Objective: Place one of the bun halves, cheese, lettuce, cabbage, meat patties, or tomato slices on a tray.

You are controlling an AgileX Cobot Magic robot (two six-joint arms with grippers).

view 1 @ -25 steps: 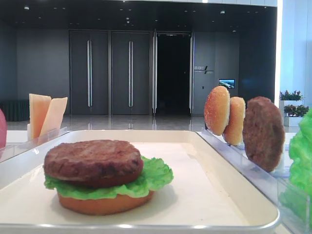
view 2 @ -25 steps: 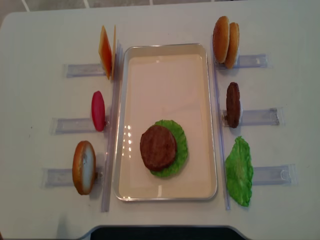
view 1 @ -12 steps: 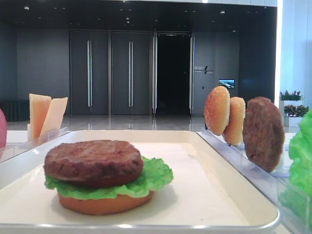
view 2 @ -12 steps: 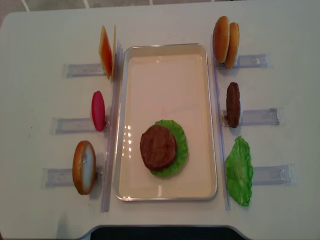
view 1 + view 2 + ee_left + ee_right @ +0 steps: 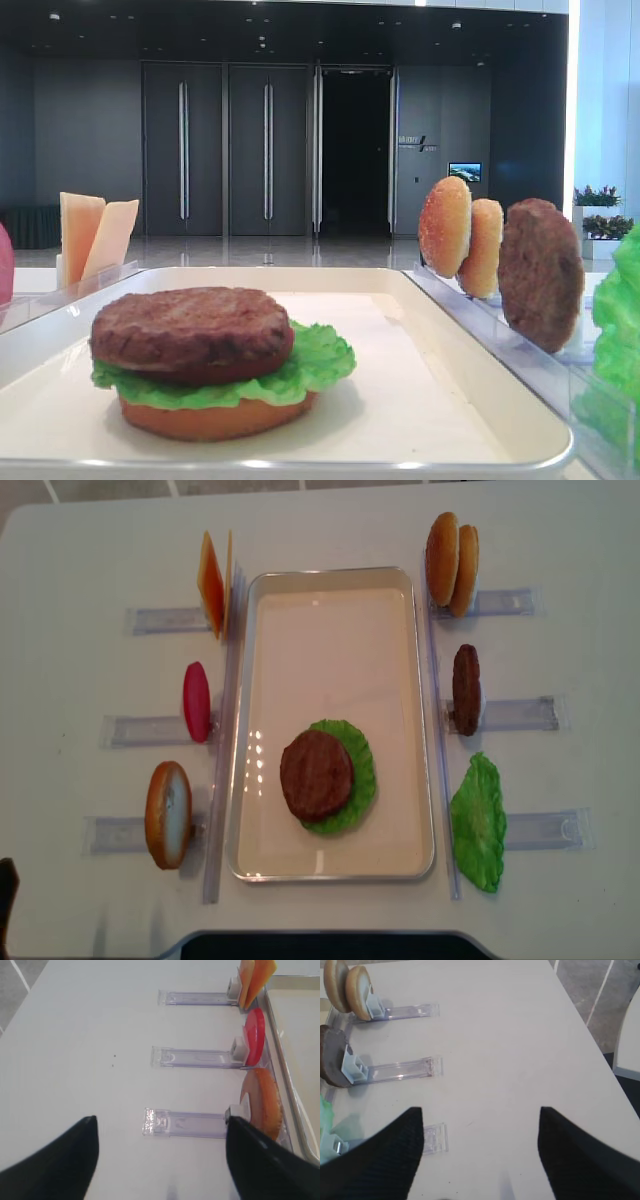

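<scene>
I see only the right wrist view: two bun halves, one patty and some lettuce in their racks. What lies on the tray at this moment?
Observer: A stack sits on the tray: a bottom bun half, a lettuce leaf over it, and a meat patty on top.
Operator: What stands in the racks on the left side?
Observer: The cheese slices, a tomato slice and an upright bun half.
Operator: Does the left end effector hold something?
Observer: No. In the left wrist view the left end effector is wide open above the table, with nothing gripped.
</scene>
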